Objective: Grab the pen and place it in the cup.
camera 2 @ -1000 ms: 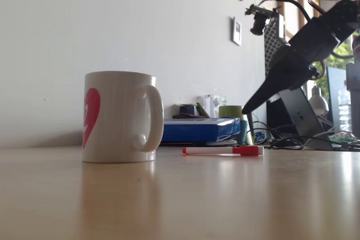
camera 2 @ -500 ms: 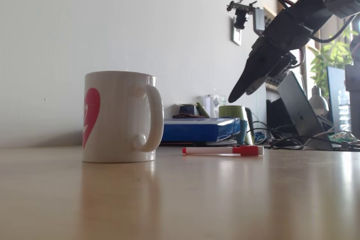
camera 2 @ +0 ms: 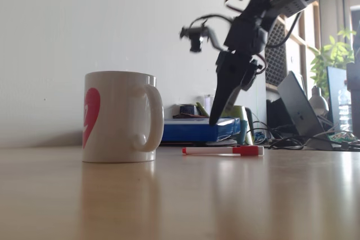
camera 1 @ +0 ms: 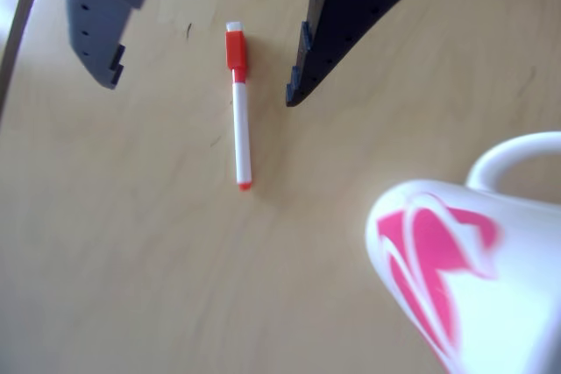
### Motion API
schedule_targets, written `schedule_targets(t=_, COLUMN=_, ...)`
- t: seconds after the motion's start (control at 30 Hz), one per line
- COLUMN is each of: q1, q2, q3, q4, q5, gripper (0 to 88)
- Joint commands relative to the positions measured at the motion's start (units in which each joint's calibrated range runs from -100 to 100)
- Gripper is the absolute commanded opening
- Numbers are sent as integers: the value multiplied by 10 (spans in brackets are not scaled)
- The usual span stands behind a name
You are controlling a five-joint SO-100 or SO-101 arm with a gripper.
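Observation:
The pen (camera 1: pixel 238 120) lies flat on the wooden table, a slim white marker with its red cap pointing away and a small red tip nearer the camera. In the fixed view the pen (camera 2: pixel 222 150) rests to the right of the cup (camera 2: pixel 118 117), a white mug with a pink logo and its handle turned right. The cup (camera 1: pixel 473 278) also fills the lower right of the other view. My gripper (camera 1: pixel 202 89) is open, with one finger on each side of the pen's capped end and above it. From the side, the gripper (camera 2: pixel 215 120) hangs pointing down, above the pen and clear of it.
Behind the pen stand a blue box (camera 2: pixel 197 129) and a green mug (camera 2: pixel 232 112). A laptop (camera 2: pixel 298 111) and cables lie at the right. The table's edge (camera 1: pixel 17 50) runs along the far left of the other view.
The arm has swung left from the right side and lowered. Its fingers now point down over the pen. Pen and cup have not moved.

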Motion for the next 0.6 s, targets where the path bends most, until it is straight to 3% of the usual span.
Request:
schedule_targets(t=0.0, q1=11, q2=34, q3=-56, q4=30, q5=1, gripper=432)
schedule_targets(t=0.27, q1=12, q2=87, q3=-140, q4=88, q5=2, gripper=432)
schedule_targets(t=0.57, q1=24, q2=151, q3=-169, q4=82, q5=-11, gripper=432)
